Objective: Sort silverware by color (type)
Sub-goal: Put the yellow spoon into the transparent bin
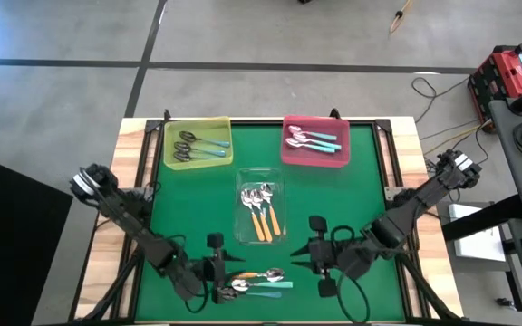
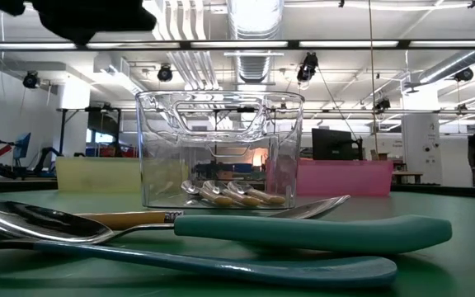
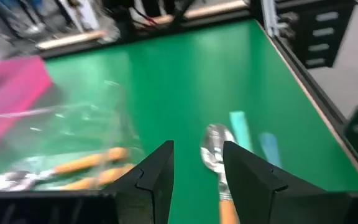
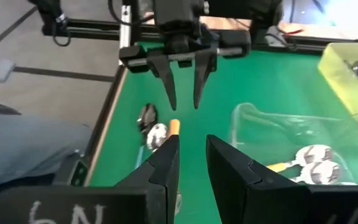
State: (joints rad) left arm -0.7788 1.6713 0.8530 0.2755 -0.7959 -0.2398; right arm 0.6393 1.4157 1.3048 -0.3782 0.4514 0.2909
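Note:
Three loose spoons (image 1: 256,282) lie together on the green mat near the table's near edge; one has an orange handle (image 2: 130,219) and two have teal handles (image 2: 312,232). My left gripper (image 1: 229,269) hovers part open well above their left ends. In its wrist view the orange-handled spoon's bowl (image 3: 215,154) shows beyond the gap between the fingers (image 3: 197,163), untouched. My right gripper (image 1: 302,256) hangs part open to the right of the spoons, above the mat, facing the left gripper (image 4: 183,102). Nothing sits between its fingers (image 4: 192,158).
A clear tray (image 1: 243,220) in the middle of the mat holds three orange-handled spoons. A yellow tray (image 1: 172,145) at the far left holds dark-bowled, teal-handled spoons. A pink tray (image 1: 288,149) at the far right holds silver-bowled, teal-handled spoons. Bare mat lies between the trays.

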